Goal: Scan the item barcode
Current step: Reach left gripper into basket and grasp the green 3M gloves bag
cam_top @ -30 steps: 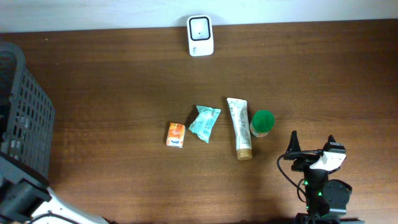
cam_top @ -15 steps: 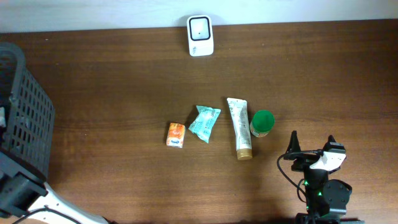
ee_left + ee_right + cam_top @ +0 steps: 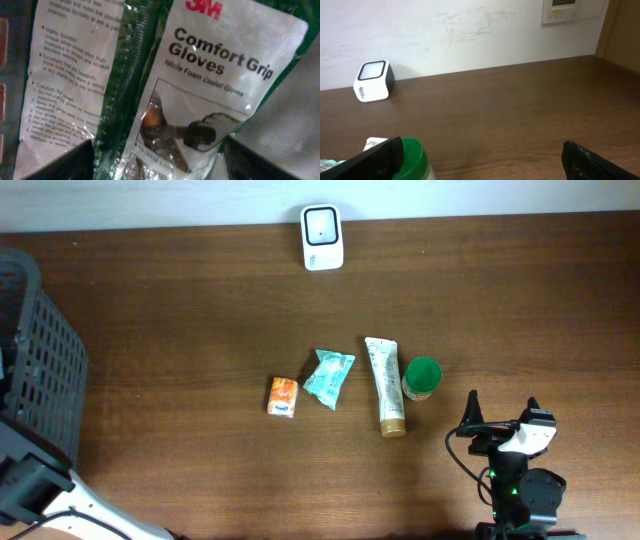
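My left tool (image 3: 157,150) has shifted at the basket (image 3: 45,350), fingers apart over the gloves pack (image 3: 215,70), so I judge pickup for scanning is starting. The right tool (image 3: 482,145) waits, apart.

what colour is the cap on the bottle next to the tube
The bottle cap is green, clearest in the overhead view.

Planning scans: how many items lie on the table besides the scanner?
4, in a mid-table row: orange packet, teal packet, tube, green-lidded jar. The basket may hide more.
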Available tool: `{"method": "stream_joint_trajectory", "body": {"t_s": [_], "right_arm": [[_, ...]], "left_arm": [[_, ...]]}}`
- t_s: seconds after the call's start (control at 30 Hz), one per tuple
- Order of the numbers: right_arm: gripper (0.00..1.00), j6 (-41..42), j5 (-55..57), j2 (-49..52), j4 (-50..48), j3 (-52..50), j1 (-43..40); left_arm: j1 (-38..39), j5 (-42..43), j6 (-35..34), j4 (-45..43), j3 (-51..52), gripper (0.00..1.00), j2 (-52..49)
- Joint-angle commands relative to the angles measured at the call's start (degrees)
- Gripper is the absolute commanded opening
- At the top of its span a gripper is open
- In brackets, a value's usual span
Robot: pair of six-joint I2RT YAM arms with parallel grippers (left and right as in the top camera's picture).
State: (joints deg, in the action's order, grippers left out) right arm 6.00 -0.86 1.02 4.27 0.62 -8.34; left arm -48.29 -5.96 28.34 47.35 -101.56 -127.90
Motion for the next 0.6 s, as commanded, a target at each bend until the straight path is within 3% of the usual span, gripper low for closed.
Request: {"method": "stream_joint_trajectory", "body": {"t_s": [0.0,0.03,0.13,0.2,0.57], "right_arm": [[0.98,0.0,0.7,-0.2,0.3,-0.3,-0.3],[0.98,0.0,0.7,-0.2,0.3,-0.3,-0.3],[0.98,0.0,0.7,-0.2,0.3,-0.3,-0.3],[0.98,0.0,0.7,-0.2,0.3,-0.3,-0.3],[0.98,0.0,0.7,-0.2,0.3,-0.3,-0.3]], "left_arm": [[-0.3,-4.0,1.3,0.4,3.3,0.59,-7.5],[-0.3,-4.0,1.3,0.4,3.3,0.53,-7.5],[-0.2,-4.0,1.3,1.0,3.3,0.18,-7.5],[-0.1,-4.0,1.3,1.5,3.3,0.00,-7.5],[-0.1,-0.9,-0.6,5.0,2.8,0.00,0.5]]}}
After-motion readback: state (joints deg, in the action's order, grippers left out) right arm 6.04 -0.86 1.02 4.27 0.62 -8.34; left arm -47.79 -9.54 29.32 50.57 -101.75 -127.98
